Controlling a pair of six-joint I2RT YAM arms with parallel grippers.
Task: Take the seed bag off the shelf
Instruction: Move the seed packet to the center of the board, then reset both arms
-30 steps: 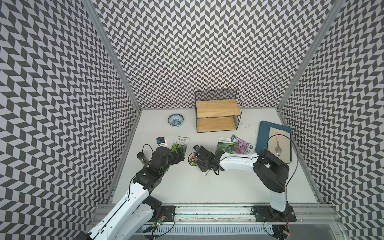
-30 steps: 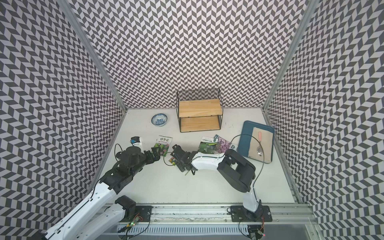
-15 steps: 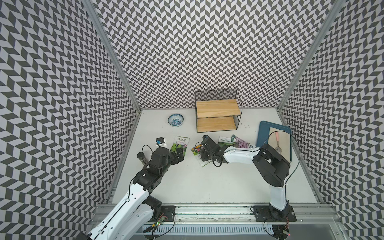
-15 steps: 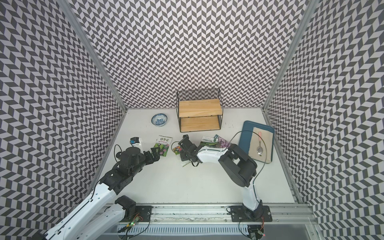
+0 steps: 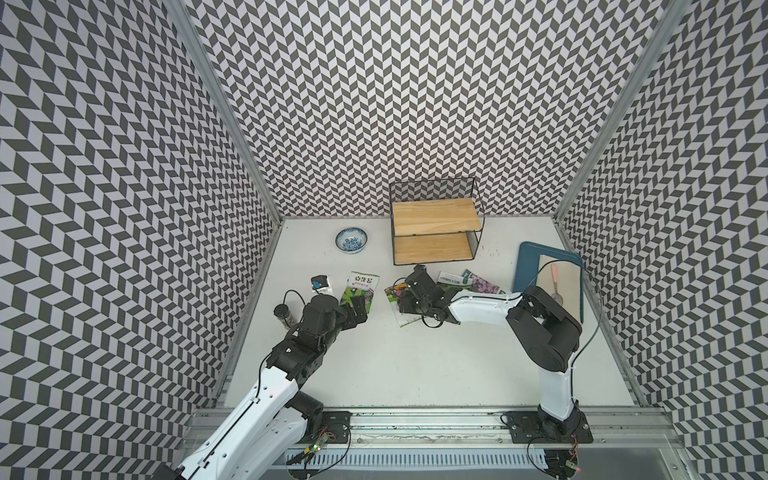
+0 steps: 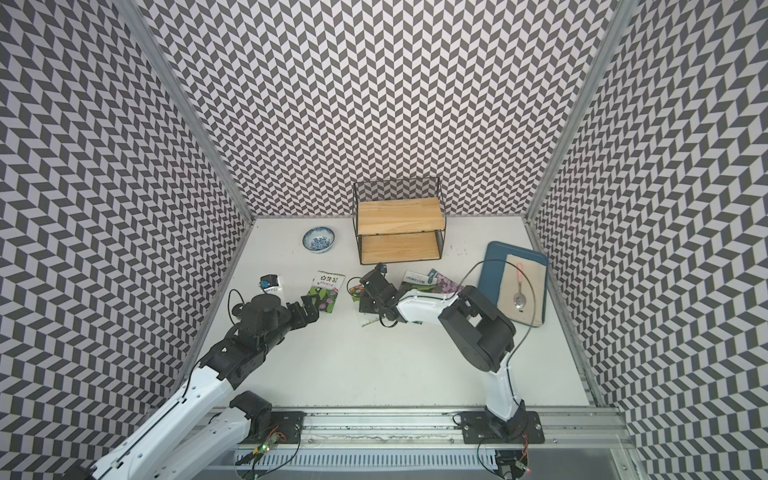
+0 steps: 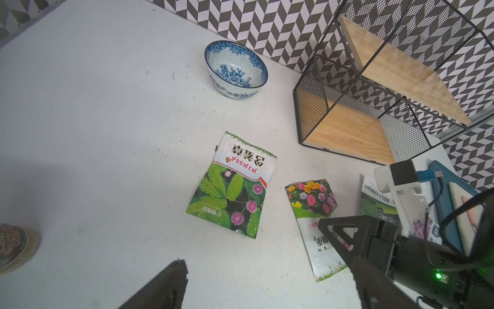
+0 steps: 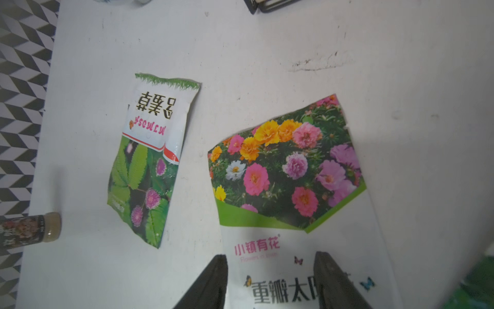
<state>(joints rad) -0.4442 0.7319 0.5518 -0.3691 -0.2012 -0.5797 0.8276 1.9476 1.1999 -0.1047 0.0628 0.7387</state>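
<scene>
Plainly the table carries everything, while the shelf stands at the back wall with both wooden boards bare, and the task looks still under way. The right gripper hovers low over the flower seed bag, which lies flat on the table in front of the shelf. Its jaws are parted with nothing pinched, which reads as a release, and the left gripper is spread wide and empty near the mimosa bag, apparently waiting out of the way.
</scene>
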